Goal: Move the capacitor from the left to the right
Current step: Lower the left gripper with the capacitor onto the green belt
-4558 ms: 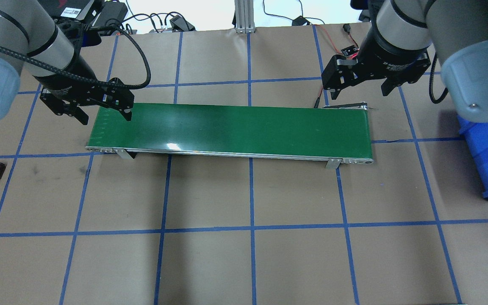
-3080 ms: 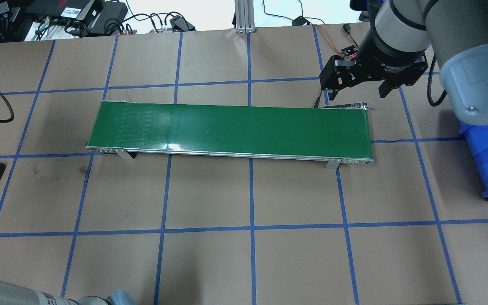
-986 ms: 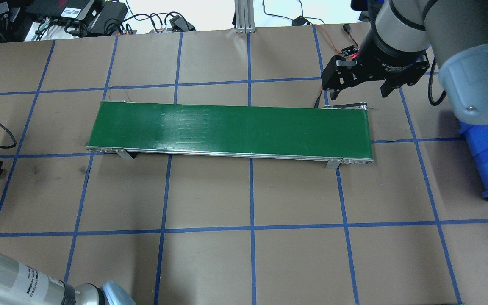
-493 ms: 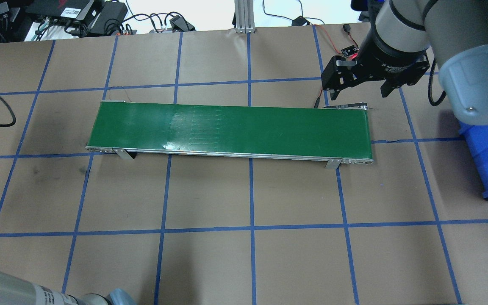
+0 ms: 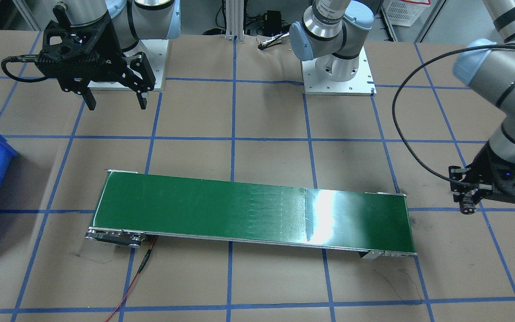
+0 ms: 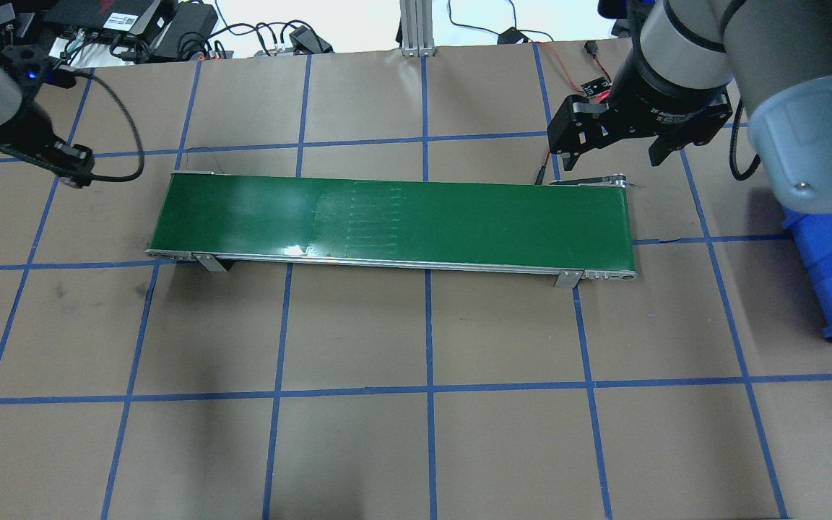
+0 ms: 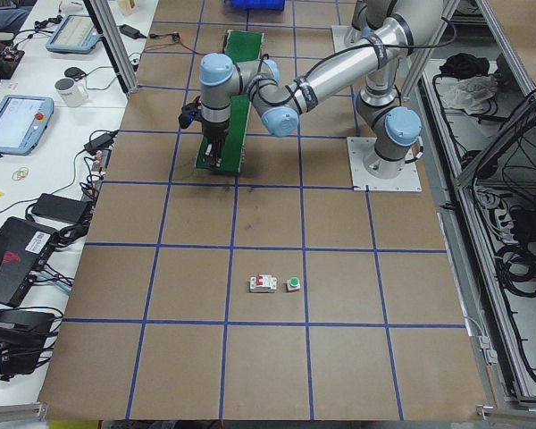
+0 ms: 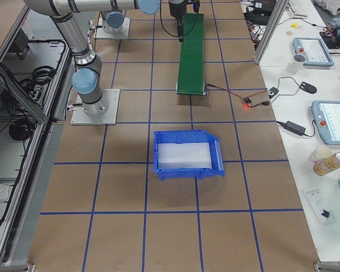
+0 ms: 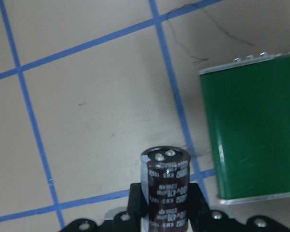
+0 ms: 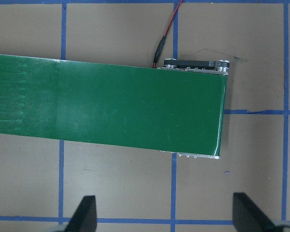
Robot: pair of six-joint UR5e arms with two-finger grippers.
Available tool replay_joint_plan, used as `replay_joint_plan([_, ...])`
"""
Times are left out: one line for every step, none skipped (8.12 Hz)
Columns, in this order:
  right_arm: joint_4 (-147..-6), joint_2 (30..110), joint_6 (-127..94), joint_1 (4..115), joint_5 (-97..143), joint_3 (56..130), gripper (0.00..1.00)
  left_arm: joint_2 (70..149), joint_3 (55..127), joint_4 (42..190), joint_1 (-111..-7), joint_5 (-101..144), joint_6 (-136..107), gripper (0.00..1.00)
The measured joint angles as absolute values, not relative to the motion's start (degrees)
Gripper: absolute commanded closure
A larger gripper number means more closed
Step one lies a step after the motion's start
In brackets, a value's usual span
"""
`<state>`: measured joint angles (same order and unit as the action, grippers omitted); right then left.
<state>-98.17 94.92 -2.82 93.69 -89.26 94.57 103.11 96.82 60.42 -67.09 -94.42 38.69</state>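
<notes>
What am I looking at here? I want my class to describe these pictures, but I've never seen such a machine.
Two robot arms stand on a brown table gridded with blue tape. Four pictures come from fixed cameras: above, in front, and at each table end. Two come from cameras on the wrists. A green conveyor belt lies in the middle, with a blue bin beyond one end, and a white breaker and a green-capped button beyond the other. The left arm holds a dark capacitor in its shut jaws, just off the belt's end. The right arm hovers by the other end, jaws open and empty.
</notes>
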Motion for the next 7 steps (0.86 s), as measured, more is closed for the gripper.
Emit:
replay_joint_plan([-98.2,94.9,-2.8,93.7,-89.3,94.6,0.0,103.0,96.9,60.4,-71.0,-94.1,34.8,1.0])
replay_joint_plan([-98.2,94.9,-2.8,93.7,-89.3,94.6,0.0,103.5,97.0,60.4,-73.7,-93.9,31.9,1.0])
replay_joint_plan([-98.2,94.9,-2.8,93.7,-89.3,94.6,0.0,104.4,97.0,60.4,-75.0,-93.7,30.7,1.0])
replay_joint_plan([-98.2,94.9,-2.8,93.7,-89.3,94.6,0.0,105.8,97.1,60.4,-75.6,-93.7,30.6,1.0])
replay_joint_plan([-98.2,94.9,-2.8,93.7,-89.3,94.6,0.0,107.6,97.2,60.1,-75.8,-93.9,31.3,1.0])
replay_joint_plan([-98.2,94.9,-2.8,93.7,-89.3,94.6,0.0,109.3,97.3,59.8,-75.9,-94.0,31.6,1.0])
replay_joint_plan([-98.2,94.9,-2.8,93.7,-89.3,94.6,0.0,110.7,97.3,59.7,-75.9,-94.0,31.6,1.0])
